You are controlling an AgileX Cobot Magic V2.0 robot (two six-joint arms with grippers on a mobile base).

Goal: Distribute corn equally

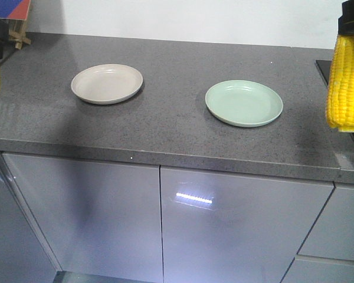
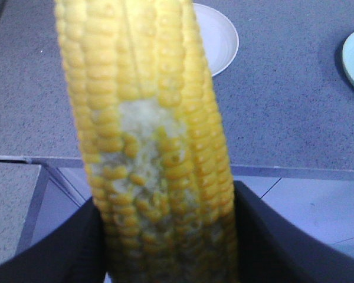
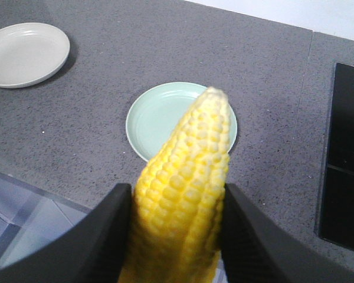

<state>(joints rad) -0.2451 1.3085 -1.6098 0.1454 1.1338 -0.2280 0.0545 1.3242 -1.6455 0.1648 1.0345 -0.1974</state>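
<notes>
The countertop (image 1: 177,135) looks like speckled grey stone, matt, above glossy, mirror-smooth cabinet doors (image 1: 236,236). The beige plate (image 1: 107,83) and green plate (image 1: 243,102) are smooth with a dull sheen; the corn (image 3: 183,194) is knobbly.

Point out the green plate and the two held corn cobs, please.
green plate (image 1: 243,104), exterior front view, bare centre of the dish.
left corn cob (image 2: 135,59), left wrist view, kernel rows above the worn patch.
right corn cob (image 3: 186,183), right wrist view, kernel rows at mid-length.
</notes>
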